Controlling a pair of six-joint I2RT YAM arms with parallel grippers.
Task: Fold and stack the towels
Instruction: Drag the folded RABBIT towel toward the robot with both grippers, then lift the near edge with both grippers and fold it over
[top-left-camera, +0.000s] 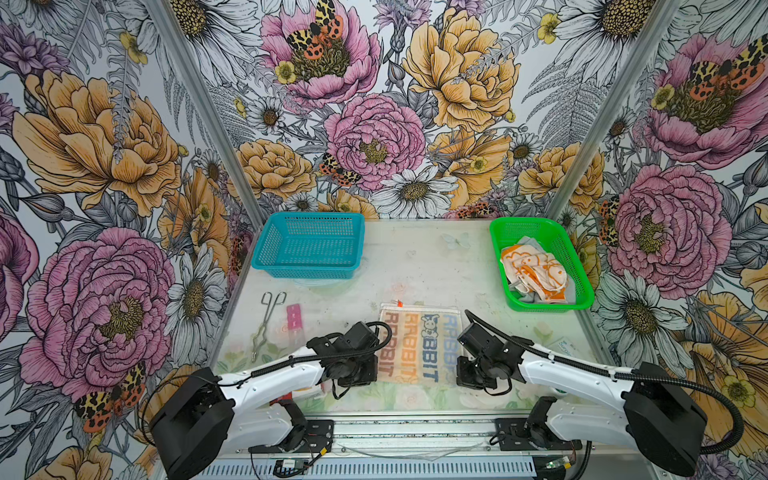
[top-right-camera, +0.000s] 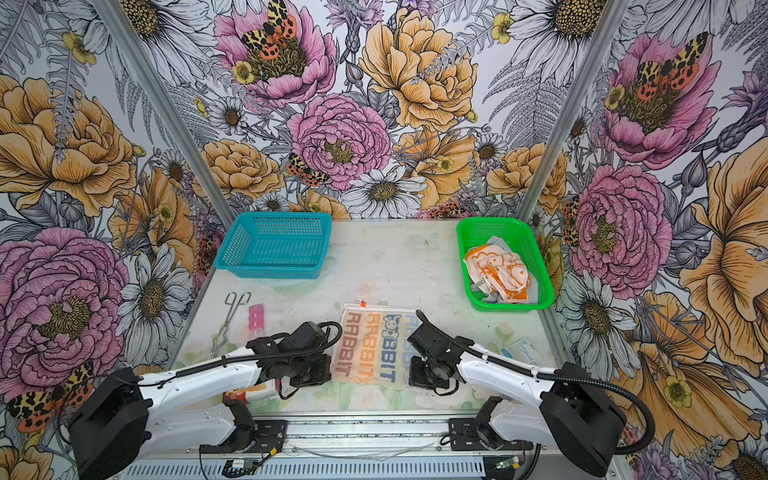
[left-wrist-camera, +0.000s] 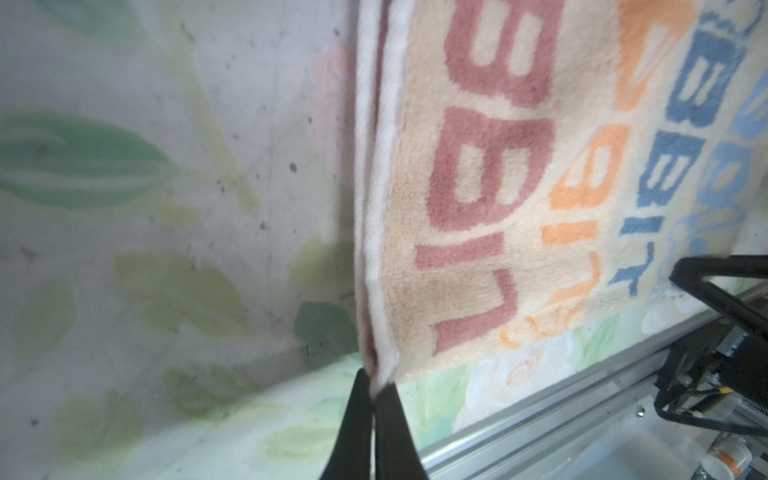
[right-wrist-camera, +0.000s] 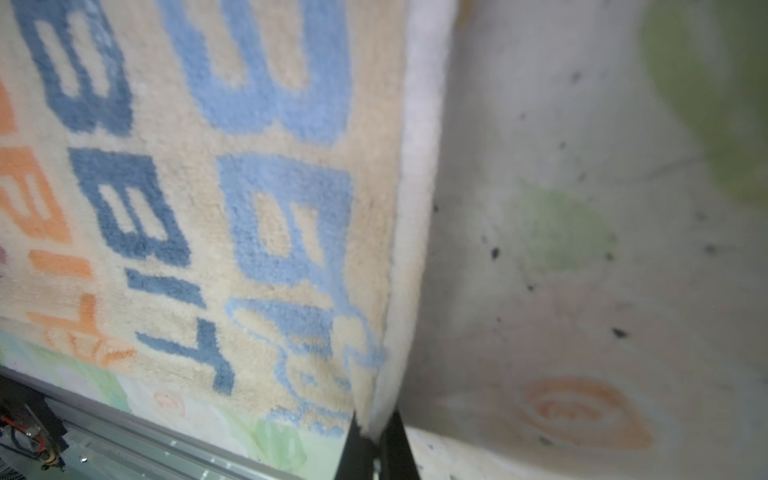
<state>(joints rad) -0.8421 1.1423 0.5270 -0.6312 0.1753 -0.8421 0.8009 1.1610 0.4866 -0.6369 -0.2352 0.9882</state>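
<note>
1. Corners decide the coming move. In both top views the cream RABBIT towel (top-left-camera: 415, 345) lies flat on the table (top-left-camera: 415, 266), near the front edge and between the two arms. It looks slightly longer from far to near. The lettering runs that way too, starting at the far hem and ending at the near one. The left gripper (top-left-camera: 368, 370) sits at the near left corner and the right gripper (top-left-camera: 465, 372) at the near right corner. Each arm is nearest its own corner, and the wrist bodies hide both sets of fingertips. The orange towel (top-left-camera: 536, 270) and grey towel (top-left-camera: 570, 291) lie crumpled in the green basket (top-left-camera: 582, 305) at the far right, heaped together. The blue basket (top-left-camera: 307, 245) stands at the far left.

2. From the left wrist, the left gripper (left-wrist-camera: 376, 390) has its jaws pressed together on the tip of the cream RABBIT towel's (left-wrist-camera: 498, 187) corner. The side hem leads straight away from the fingers and shows two layers, so the cloth may already be doubled. The rest of the towel lies to one side of that hem.

3. From the right wrist, the right gripper (right-wrist-camera: 376, 432) likewise pinches the opposite near corner of the cream RABBIT towel (right-wrist-camera: 249, 208), whose white hem runs directly away from the fingertips. With both near corners held, the fold probably means lifting them together and carrying them along the long axis to the far hem.
</note>
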